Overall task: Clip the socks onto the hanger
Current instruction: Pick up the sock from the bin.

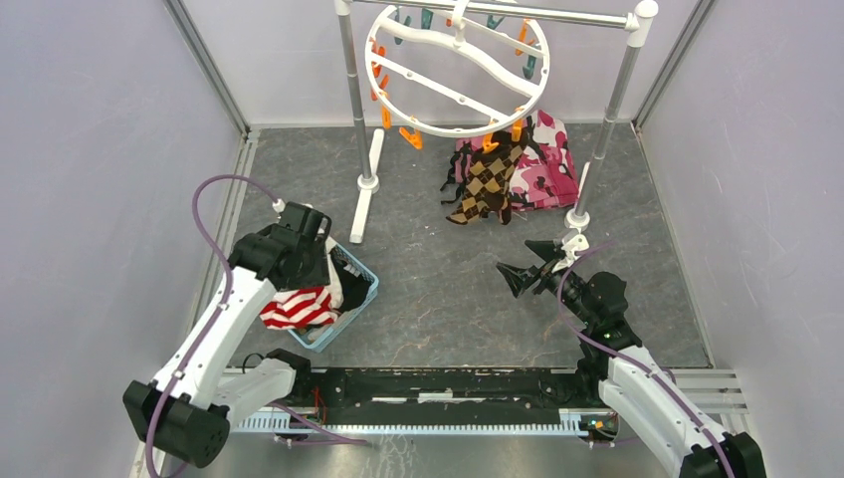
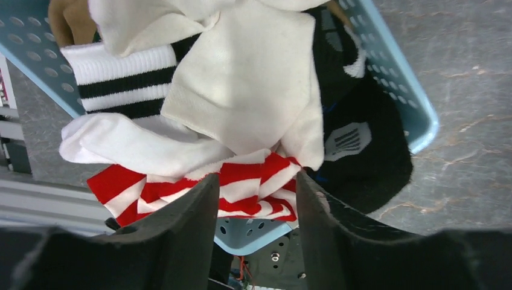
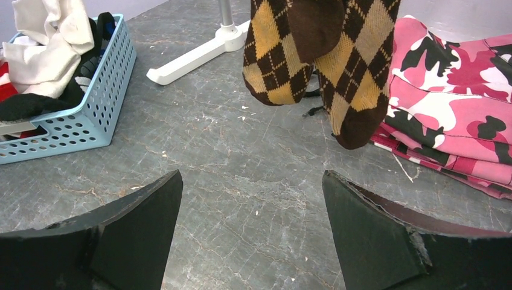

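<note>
The hanger hangs from the rail at the back, with orange and teal pins round its rim. A pair of brown argyle socks dangles from its front pins, toes near the floor. More socks lie in the blue basket: a red-and-white striped sock and a white one with black cuff stripes. My left gripper points down into the basket, open, its tips at the striped sock and nothing pinched. My right gripper hovers wide open over bare floor, short of the argyle socks.
A plain white cloth and a black item share the basket. A pink camouflage cloth lies folded to the right of the argyle socks. The rail's poles stand on white feet. Grey walls close in both sides.
</note>
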`<state>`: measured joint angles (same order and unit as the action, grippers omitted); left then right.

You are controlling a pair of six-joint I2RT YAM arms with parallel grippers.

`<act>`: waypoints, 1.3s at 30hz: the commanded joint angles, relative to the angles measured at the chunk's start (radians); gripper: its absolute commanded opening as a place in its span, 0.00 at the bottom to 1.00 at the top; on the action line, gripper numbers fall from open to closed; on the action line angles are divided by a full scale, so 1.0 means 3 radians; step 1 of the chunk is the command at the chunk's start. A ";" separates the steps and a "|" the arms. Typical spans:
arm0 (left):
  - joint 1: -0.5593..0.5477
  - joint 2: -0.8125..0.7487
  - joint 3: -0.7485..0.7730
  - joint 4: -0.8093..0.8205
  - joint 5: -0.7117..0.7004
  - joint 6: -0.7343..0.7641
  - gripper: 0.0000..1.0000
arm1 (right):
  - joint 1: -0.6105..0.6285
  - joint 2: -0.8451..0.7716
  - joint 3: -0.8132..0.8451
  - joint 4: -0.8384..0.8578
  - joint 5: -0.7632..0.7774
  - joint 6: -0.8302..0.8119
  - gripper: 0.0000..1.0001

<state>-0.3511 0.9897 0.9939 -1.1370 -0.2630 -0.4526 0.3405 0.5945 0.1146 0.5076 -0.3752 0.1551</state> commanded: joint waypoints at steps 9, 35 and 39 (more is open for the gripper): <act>-0.0080 0.0341 -0.0177 -0.0031 -0.0323 -0.0028 0.48 | 0.0018 -0.0096 0.0027 0.0065 0.0018 -0.0029 0.92; -0.0138 -0.0726 0.0636 0.0771 -0.0015 0.0139 0.02 | 0.0023 -0.0182 0.0037 0.0202 -0.0368 -0.0030 0.91; -0.0138 -0.0956 0.0493 0.1351 0.0694 0.0178 0.02 | 0.0179 -0.0082 0.0032 0.0496 -0.0742 -0.0037 0.90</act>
<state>-0.3885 0.7624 1.1603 -0.9600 -0.2619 -0.4419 0.3496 0.5518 0.1146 0.5243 -0.4709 0.1516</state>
